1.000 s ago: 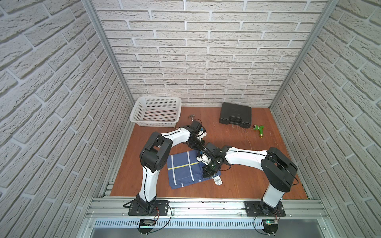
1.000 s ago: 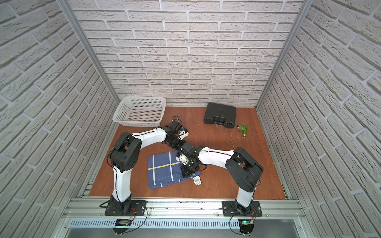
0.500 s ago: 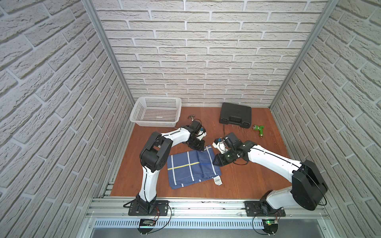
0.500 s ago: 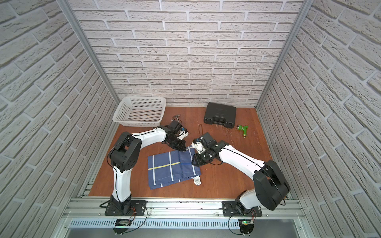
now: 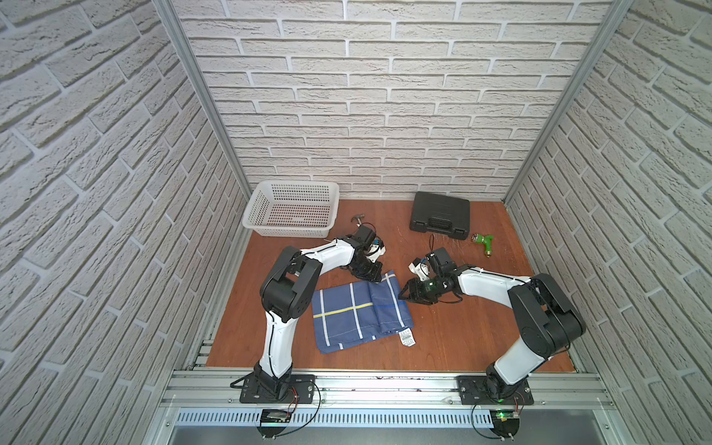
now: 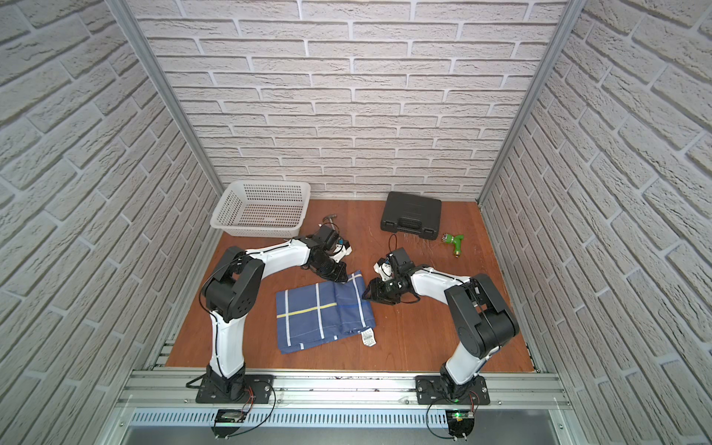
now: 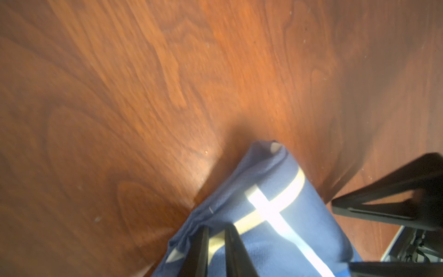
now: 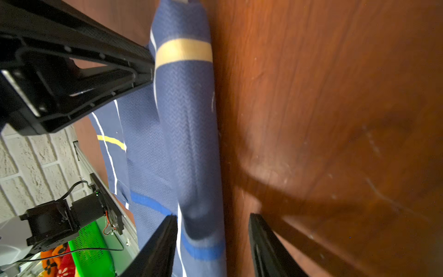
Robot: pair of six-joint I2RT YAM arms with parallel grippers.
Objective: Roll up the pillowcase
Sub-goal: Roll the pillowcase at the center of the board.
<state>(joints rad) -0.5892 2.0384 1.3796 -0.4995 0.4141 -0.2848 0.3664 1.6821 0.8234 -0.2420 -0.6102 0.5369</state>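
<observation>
The pillowcase [image 5: 358, 316] [image 6: 323, 312] lies part-rolled on the wooden table, navy with white stripes and a yellow cross stripe. Its white care tag [image 5: 407, 338] sticks out at the near right corner. My left gripper [image 5: 379, 278] [image 7: 215, 239] is at the far right corner, which lifts toward it, and its jaws are pinched on a fold of the cloth. My right gripper [image 5: 402, 296] [image 8: 213, 230] sits low at the right edge. Its fingers [image 8: 163, 244] stand apart, astride the rolled edge of the pillowcase [image 8: 189, 134] without gripping it.
A white basket [image 5: 293, 210] stands at the back left, with a small hammer [image 5: 359, 219] lying beside it. A black case [image 5: 441, 217] and a green nozzle [image 5: 484, 242] are at the back right. Brick walls close both sides, and an aluminium rail [image 5: 385, 385] runs along the front.
My right gripper let go of the cloth and opened, drawing back off the pillowcase to its right edge while the arm's elbow swung out to the right. The left arm has not moved.
</observation>
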